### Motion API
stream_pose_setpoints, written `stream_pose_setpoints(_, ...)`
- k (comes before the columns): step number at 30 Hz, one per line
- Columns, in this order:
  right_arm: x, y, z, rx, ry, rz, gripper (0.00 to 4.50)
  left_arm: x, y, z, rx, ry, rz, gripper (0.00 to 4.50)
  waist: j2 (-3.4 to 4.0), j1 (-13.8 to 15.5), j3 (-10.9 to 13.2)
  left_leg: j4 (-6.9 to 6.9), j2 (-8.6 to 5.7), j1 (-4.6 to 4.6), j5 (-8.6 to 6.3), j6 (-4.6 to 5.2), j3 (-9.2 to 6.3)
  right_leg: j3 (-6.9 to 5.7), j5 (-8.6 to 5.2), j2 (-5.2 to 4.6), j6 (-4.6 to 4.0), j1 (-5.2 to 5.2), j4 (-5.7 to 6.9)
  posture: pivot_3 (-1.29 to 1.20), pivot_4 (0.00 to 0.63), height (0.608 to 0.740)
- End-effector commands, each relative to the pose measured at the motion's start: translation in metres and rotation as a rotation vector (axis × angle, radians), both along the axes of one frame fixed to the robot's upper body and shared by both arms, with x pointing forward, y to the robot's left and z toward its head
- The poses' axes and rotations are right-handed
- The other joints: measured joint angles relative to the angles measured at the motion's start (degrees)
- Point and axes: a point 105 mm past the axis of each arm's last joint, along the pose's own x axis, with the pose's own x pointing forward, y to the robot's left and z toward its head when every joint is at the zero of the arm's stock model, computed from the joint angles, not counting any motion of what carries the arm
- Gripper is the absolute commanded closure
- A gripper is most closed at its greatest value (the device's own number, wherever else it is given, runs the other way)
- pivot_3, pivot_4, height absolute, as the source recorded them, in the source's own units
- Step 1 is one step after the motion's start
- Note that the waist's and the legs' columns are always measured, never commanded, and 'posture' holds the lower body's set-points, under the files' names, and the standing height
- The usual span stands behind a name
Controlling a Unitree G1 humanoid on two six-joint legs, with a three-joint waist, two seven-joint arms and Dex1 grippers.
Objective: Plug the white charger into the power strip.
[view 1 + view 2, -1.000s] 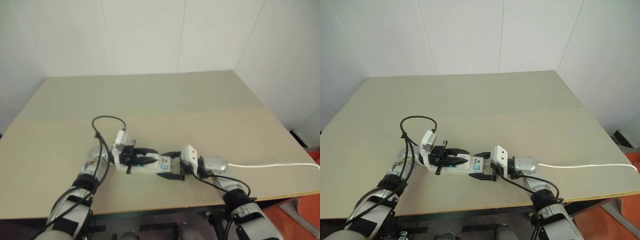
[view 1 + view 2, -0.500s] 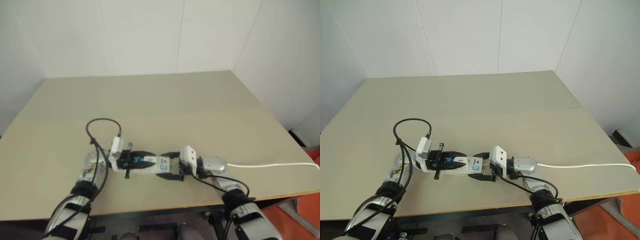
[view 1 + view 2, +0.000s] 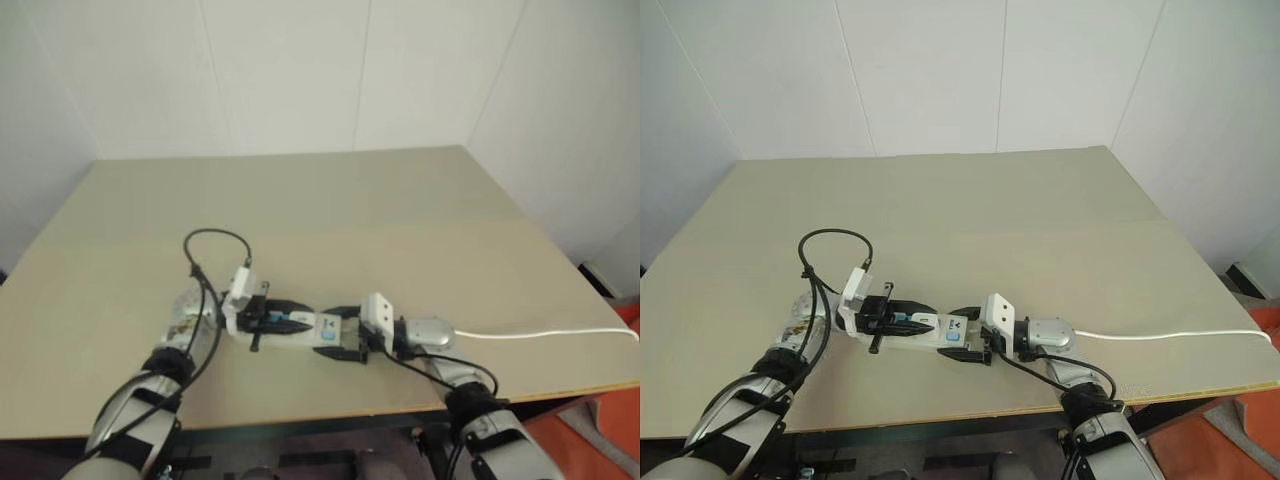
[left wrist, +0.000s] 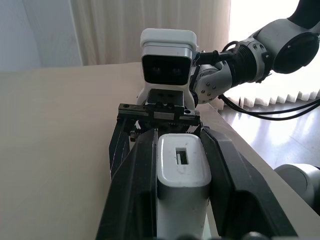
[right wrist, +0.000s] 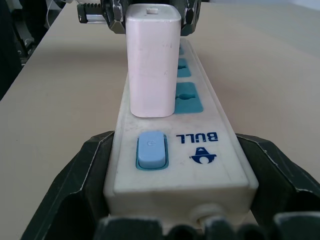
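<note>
The left gripper (image 3: 908, 320) has hardly moved since a moment ago; only its wrist has tipped a little, so the black wire loop (image 3: 832, 240) above it has changed shape. The right gripper (image 3: 965, 345) has stayed where it was.

There is one white charger (image 5: 151, 60), one power strip (image 5: 175, 145), two grippers and one table (image 3: 1040, 240).

The power strip lies near the table's front edge, about halfway along it. The right gripper's fingers pinch its switch end from both sides. The white charger stands upright on the strip, next to the blue switch (image 5: 150, 149). The left gripper's fingers are pressed onto the charger's sides.
</note>
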Motion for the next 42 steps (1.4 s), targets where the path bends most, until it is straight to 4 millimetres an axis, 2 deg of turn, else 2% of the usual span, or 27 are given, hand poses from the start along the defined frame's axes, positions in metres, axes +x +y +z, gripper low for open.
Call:
stream_pose_setpoints(1,-0.011,0.011,-0.001,-0.025,-0.031,0.07,1.1,-0.017,0.024,-0.061,0.229,0.197,0.03,3.49,0.05,0.1,-0.2,0.0,0.0,0.0,0.0,0.0,0.0,0.0,-0.01,0.0,0.0,0.0,0.0,0.0,0.15,0.74)
stream_pose_setpoints(6,-0.012,0.013,-0.002,-0.028,-0.033,0.072,1.1,-0.015,0.024,-0.062,0.229,0.217,0.039,3.49,0.15,0.1,-0.7,-0.01,-0.01,0.04,0.0,0.0,0.01,0.02,-0.03,0.0,0.0,0.03,0.01,0.0,0.15,0.74)
stream_pose_setpoints(8,-0.012,0.014,-0.002,-0.029,-0.034,0.074,1.1,-0.015,0.024,-0.063,0.229,0.208,0.044,2.78,0.17,0.0,-0.7,-0.02,-0.01,0.06,0.0,0.0,0.0,0.01,-0.04,0.0,0.0,0.04,0.01,0.0,0.15,0.74)
stream_pose_setpoints(12,-0.012,0.015,-0.002,-0.03,-0.035,0.075,1.1,-0.014,0.023,-0.061,0.209,0.2,0.052,1.64,0.29,-0.1,-0.8,-0.07,-0.01,0.07,-0.05,0.08,0.03,0.1,-0.13,0.04,-0.03,0.01,0.0,0.0,0.15,0.74)
stream_pose_setpoints(17,-0.011,0.014,-0.002,-0.035,-0.035,0.075,1.1,-0.011,0.022,-0.052,0.173,0.159,0.055,0.03,0.29,-0.2,-0.8,-0.1,-0.01,0.07,-0.05,0.08,0.04,0.12,-0.14,0.04,-0.03,0.0,0.0,0.0,0.15,0.74)
stream_pose_setpoints(20,-0.011,0.014,-0.003,-0.035,-0.033,0.074,1.1,-0.007,0.024,-0.042,0.148,0.13,0.066,0.03,0.29,-0.2,-0.8,-0.11,0.0,0.07,-0.05,0.08,0.04,0.11,-0.15,0.04,-0.03,-0.02,-0.01,0.0,0.15,0.74)
stream_pose_setpoints(27,-0.01,0.013,-0.003,-0.038,-0.032,0.072,1.1,-0.004,0.039,0.005,0.08,0.053,0.056,0.03,0.16,-0.7,-0.4,-0.14,0.02,-0.09,-0.05,0.08,0.01,0.11,-0.15,0.05,-0.03,-0.21,0.0,0.0,0.15,0.74)
stream_pose_setpoints(30,-0.01,0.012,-0.003,-0.038,-0.033,0.076,1.1,0.004,0.046,0.034,0.018,0.007,0.084,0.03,-0.06,-0.6,-0.1,-0.12,0.02,-0.4,-0.05,0.08,-0.05,0.02,-0.13,0.04,-0.04,-0.45,0.01,0.0,0.15,0.74)
stream_pose_setpoints(33,-0.011,0.012,-0.003,-0.038,-0.028,0.083,1.1,0.024,0.064,0.083,-0.173,-0.029,0.19,0.03,-0.22,-0.6,0.0,-0.08,0.02,-0.71,-0.05,0.07,-0.07,-0.01,-0.05,0.04,-0.17,-0.77,0.06,0.0,0.15,0.74)
stream_pose_setpoints(35,-0.011,0.011,-0.002,-0.041,-0.028,0.095,1.1,0.032,0.081,0.109,-0.262,-0.077,0.272,0.03,-0.33,-0.6,0.2,-0.05,0.03,-0.91,-0.04,0.07,-0.1,-0.04,0.0,0.06,-0.24,-1.02,0.15,0.0,0.15,0.74)
stream_pose_setpoints(38,-0.009,0.009,-0.003,-0.064,-0.033,0.086,1.1,0.036,0.1,0.126,-0.306,-0.116,0.347,0.03,-0.27,-1.0,0.2,-0.07,0.03,-0.89,-0.04,0.07,-0.07,-0.02,0.1,0.06,-0.42,-1.02,0.11,0.0,0.15,0.74)
stream_pose_setpoints(40,-0.008,0.007,-0.002,-0.074,-0.005,0.097,0.38,0.035,0.109,0.13,-0.302,-0.126,0.377,0.0,-0.24,-1.1,0.3,-0.08,0.03,-0.89,-0.04,0.07,-0.06,-0.02,0.11,0.05,-0.44,-1.01,0.1,0.0,0.15,0.74)
stream_pose_setpoints(42,-0.008,0.005,0.002,-0.071,0.012,0.109,0.04,0.033,0.116,0.129,-0.281,-0.131,0.406,0.0,-0.27,-0.9,0.5,-0.07,0.02,-0.92,-0.04,0.07,-0.07,-0.05,0.11,0.03,-0.45,-1.01,0.1,0.0,0.15,0.74)
